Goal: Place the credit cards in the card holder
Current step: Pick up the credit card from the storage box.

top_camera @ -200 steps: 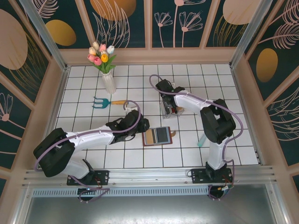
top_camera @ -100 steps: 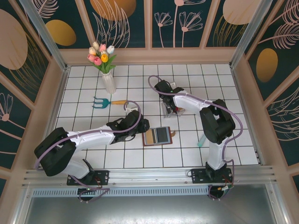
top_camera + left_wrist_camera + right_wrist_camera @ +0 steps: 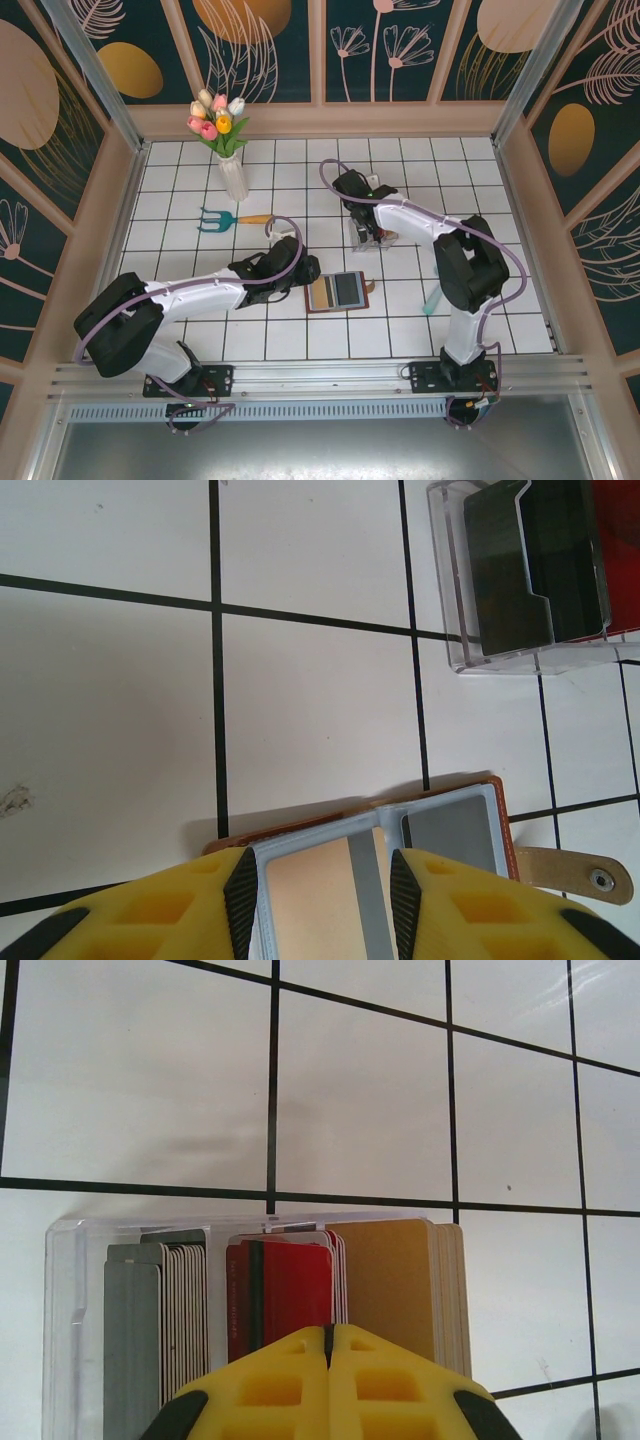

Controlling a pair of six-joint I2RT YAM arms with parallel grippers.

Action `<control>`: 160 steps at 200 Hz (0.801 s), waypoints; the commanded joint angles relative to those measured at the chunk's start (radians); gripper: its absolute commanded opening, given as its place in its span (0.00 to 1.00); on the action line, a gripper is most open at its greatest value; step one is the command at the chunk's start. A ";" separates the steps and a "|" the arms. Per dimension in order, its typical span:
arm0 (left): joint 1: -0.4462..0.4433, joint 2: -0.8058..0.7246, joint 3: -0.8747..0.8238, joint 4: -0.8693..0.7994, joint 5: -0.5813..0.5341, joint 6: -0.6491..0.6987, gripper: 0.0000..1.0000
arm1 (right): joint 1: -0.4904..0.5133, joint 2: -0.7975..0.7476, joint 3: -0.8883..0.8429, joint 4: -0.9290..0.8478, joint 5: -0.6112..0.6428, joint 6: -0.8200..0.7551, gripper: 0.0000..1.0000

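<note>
The brown card holder [image 3: 340,291] lies open on the tiles, its snap tab [image 3: 575,870] pointing right. In the left wrist view a tan card [image 3: 310,895] sits in its left pocket and a grey one [image 3: 450,830] in its right. My left gripper [image 3: 322,900] is open, its pads either side of the tan pocket [image 3: 305,272]. My right gripper [image 3: 328,1335] is shut, fingertips pressed together just in front of the red cards [image 3: 290,1295]; nothing shows between them. Grey cards [image 3: 130,1350] and tan cards [image 3: 385,1290] stand beside the red ones in a clear rack [image 3: 70,1320].
The clear rack [image 3: 530,580] stands about one tile beyond the wallet, under the right gripper [image 3: 364,236]. A white vase of tulips [image 3: 232,170] and a blue hand fork [image 3: 225,219] sit at the back left. A teal tool [image 3: 430,300] lies beside the right arm. Raised walls enclose the floor.
The right arm's elbow has shifted slightly while its gripper stays over the rack. The left arm and the wallet have not moved.
</note>
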 commanded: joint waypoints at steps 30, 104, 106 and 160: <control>0.007 0.004 0.009 -0.012 0.013 0.009 0.43 | -0.015 -0.069 0.025 -0.051 -0.066 -0.003 0.00; 0.052 -0.042 -0.032 0.098 0.115 -0.017 0.43 | -0.066 -0.244 -0.029 0.008 -0.323 0.082 0.00; 0.054 -0.044 -0.034 0.105 0.119 -0.020 0.44 | -0.066 -0.248 -0.032 0.009 -0.328 0.084 0.00; 0.152 -0.089 -0.120 0.469 0.356 -0.141 0.55 | -0.114 -0.443 -0.165 0.194 -0.691 0.193 0.00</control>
